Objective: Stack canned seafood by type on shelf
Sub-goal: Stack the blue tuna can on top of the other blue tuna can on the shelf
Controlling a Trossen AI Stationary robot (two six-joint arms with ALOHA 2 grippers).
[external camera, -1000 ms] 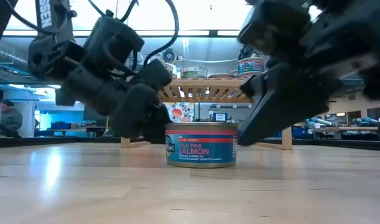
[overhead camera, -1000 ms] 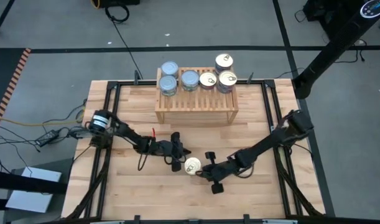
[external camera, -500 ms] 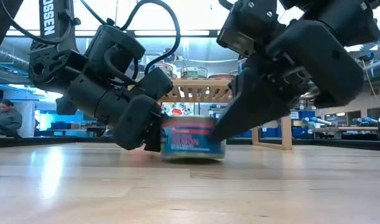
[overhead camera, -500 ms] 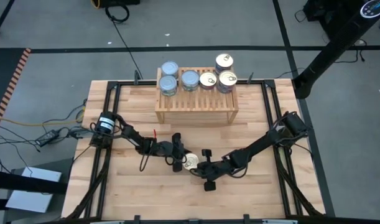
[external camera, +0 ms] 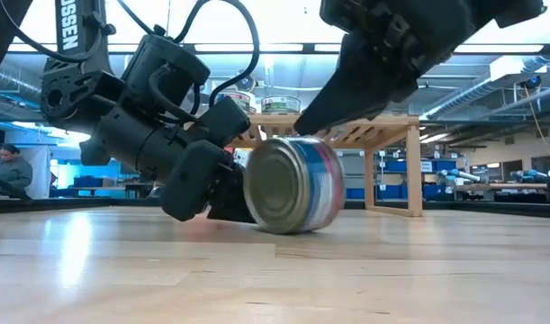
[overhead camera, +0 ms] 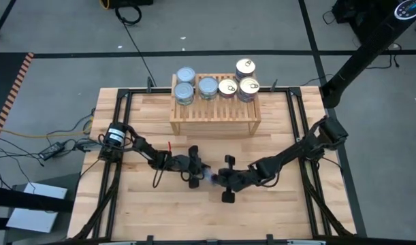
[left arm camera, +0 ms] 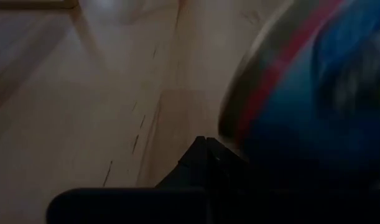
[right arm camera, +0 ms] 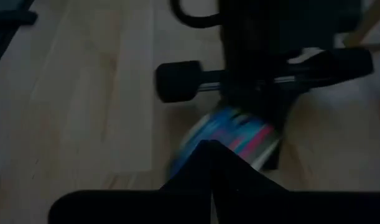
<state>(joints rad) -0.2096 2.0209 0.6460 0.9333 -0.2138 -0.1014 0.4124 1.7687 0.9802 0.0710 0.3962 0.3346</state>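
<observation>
A: Where is the loose tin?

B: The tin (external camera: pixel 293 184) lies tipped on its side on the plank tabletop (overhead camera: pixel 160 211), in the middle and nearer than the shelf (overhead camera: pixel 214 112). Its silvery end faces the low camera and its blue and red label wraps around behind.

A: And the grippers?

B: The left gripper (external camera: pixel 222 189) sits low on the tin's left side, touching it or just beside it, with its fingers pressed together on nothing. The right gripper (external camera: pixel 333 103) comes in from above on the right, its tip at the tin's upper edge, fingers also pressed together and empty. From above the two meet at mid-table, and the tin shows there only as a blue sliver between them.

A: What is on the shelf?

B: Along its far edge, three tins with plain silvery-blue lids (overhead camera: pixel 185 75) stand at the left and three with golden lids (overhead camera: pixel 245 67) at the right; whether any are stacked I cannot tell.

A: Anyone around?

B: A person (external camera: pixel 9 169) is at the far left, beyond the table.
</observation>
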